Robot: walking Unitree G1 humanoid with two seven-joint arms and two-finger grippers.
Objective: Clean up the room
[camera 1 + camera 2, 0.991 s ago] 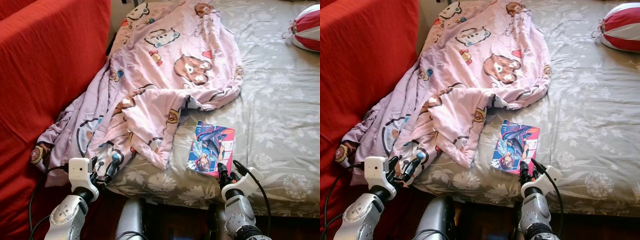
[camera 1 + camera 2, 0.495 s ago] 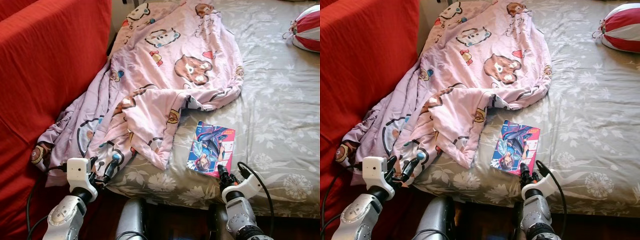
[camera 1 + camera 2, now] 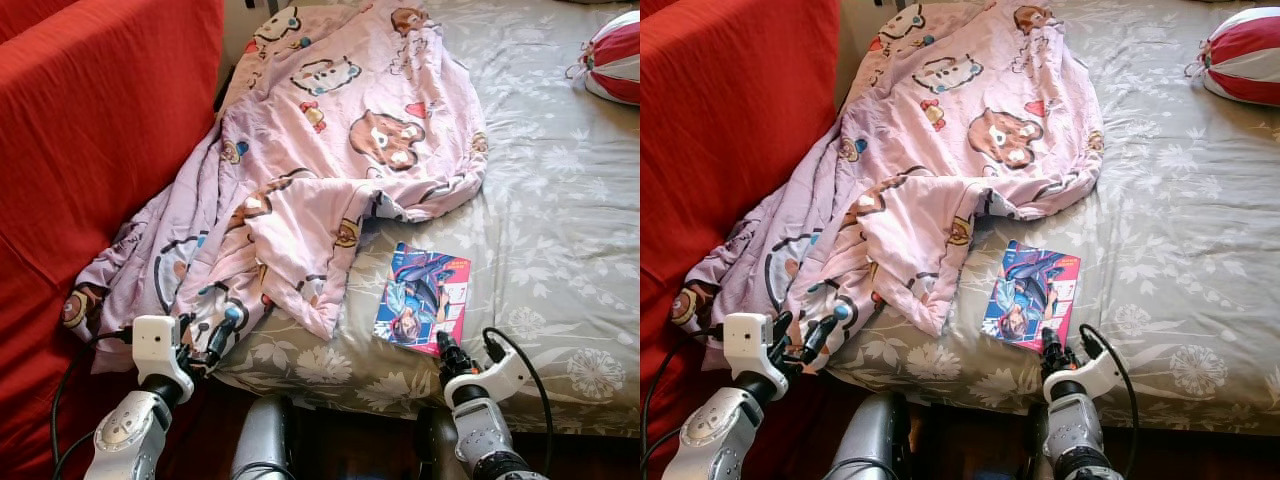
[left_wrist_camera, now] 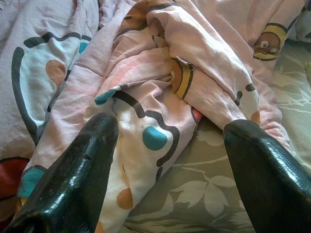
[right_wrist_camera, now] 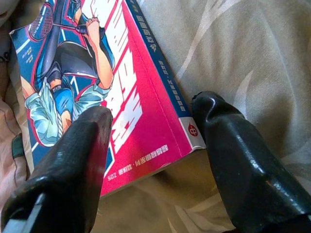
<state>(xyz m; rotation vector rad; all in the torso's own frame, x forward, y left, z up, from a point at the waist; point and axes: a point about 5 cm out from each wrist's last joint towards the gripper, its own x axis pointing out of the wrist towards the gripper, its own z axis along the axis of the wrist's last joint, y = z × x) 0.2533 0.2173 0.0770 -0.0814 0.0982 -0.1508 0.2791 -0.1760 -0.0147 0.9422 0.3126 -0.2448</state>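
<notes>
A grey flowery bed sits beside a red sofa. The right gripper, spread wide, reaches around the book near the bed's front edge, probably to grab it. The left gripper, also spread, waits by the pink blanket hanging off the bed.

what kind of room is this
Most likely a bedroom. A bed with a grey floral sheet takes up most of the view, a rumpled pink cartoon-print blanket lies across it, and a comic book rests near its front edge. A red fabric surface runs along one side.
</notes>
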